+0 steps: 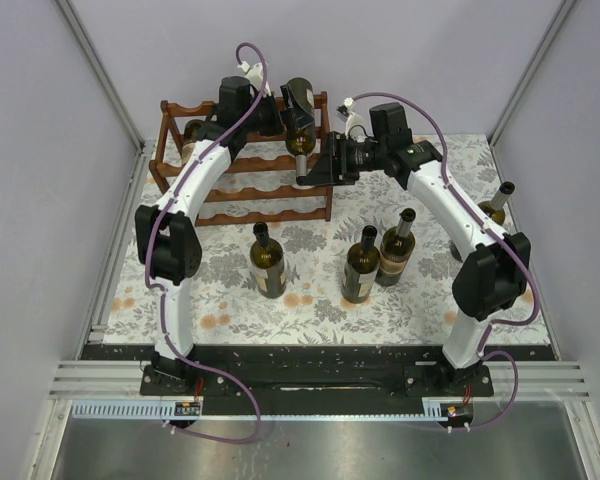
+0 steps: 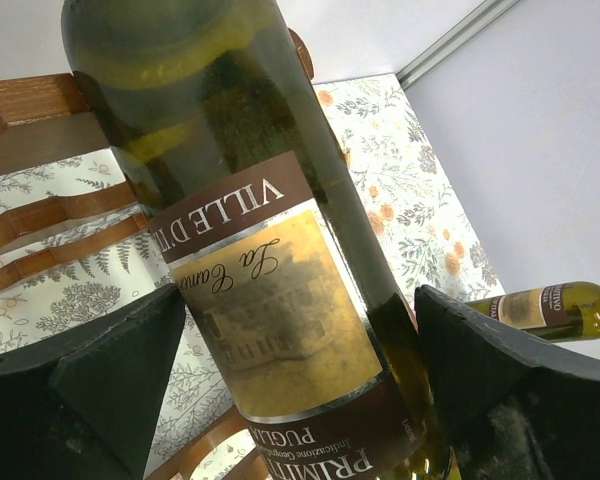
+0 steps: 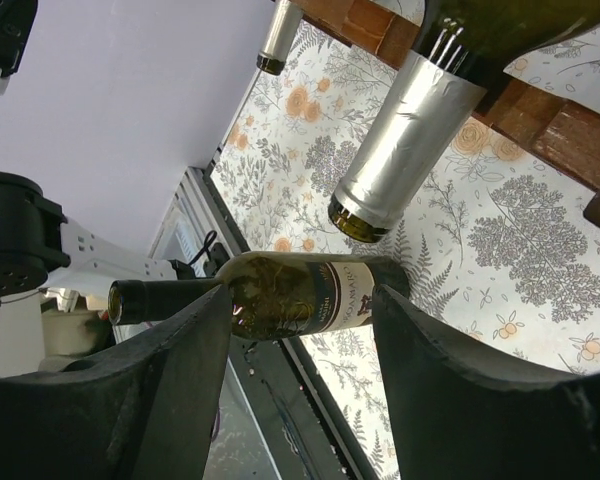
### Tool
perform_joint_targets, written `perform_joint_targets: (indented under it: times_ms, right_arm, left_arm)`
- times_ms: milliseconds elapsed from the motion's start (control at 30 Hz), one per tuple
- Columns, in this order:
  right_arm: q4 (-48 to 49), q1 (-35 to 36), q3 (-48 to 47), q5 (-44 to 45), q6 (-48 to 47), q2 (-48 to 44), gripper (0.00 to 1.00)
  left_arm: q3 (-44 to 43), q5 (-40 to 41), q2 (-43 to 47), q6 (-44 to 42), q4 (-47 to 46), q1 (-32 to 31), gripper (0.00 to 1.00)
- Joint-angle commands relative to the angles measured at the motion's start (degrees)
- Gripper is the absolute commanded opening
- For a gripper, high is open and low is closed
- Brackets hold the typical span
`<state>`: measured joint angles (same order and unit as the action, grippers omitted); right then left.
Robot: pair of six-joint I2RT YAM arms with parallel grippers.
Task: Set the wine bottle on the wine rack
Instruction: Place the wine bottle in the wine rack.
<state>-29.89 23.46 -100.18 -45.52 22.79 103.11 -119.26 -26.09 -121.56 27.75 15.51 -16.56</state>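
The reddish-brown wine rack (image 1: 245, 190) stands at the back left on the floral cloth. A dark green wine bottle (image 1: 300, 145) lies across its top tier, its foil-capped neck pointing to the near side. My left gripper (image 1: 295, 100) straddles the bottle's body. In the left wrist view the labelled bottle (image 2: 270, 300) fills the space in my left gripper (image 2: 300, 295), with cloth showing beside the left finger. My right gripper (image 1: 315, 170) sits just off the neck. In the right wrist view the silver foil neck (image 3: 400, 140) hangs beyond the right gripper (image 3: 300, 300), whose jaws stand apart around nothing.
Three bottles stand on the cloth in front of the rack (image 1: 268, 262), (image 1: 361, 265), (image 1: 396, 250). Another stands by the right arm (image 1: 495, 205). A second bottle (image 1: 192, 135) lies in the rack's left end. Grey walls close in the back and sides.
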Motion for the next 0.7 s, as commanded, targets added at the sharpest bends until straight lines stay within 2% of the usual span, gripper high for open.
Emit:
perform_joint_targets:
  times_ms: [0, 500, 667]
  right_arm:
    - [-1.7, -0.7, -3.0, 0.7, -3.8, -3.5, 0.66]
    - [-3.2, -1.9, -2.7, 1.2, -6.3, -4.7, 0.67]
    - [-3.2, -2.2, -2.5, 1.7, -7.1, -4.6, 0.67]
  left_arm:
    - [0.7, 4.2, 0.9, -6.3, 7.5, 1.8, 0.99]
    - [1.0, 0.8, 2.4, -5.5, 6.6, 1.9, 0.99]
    - [0.4, -2.6, 2.5, -4.1, 6.7, 2.6, 0.99]
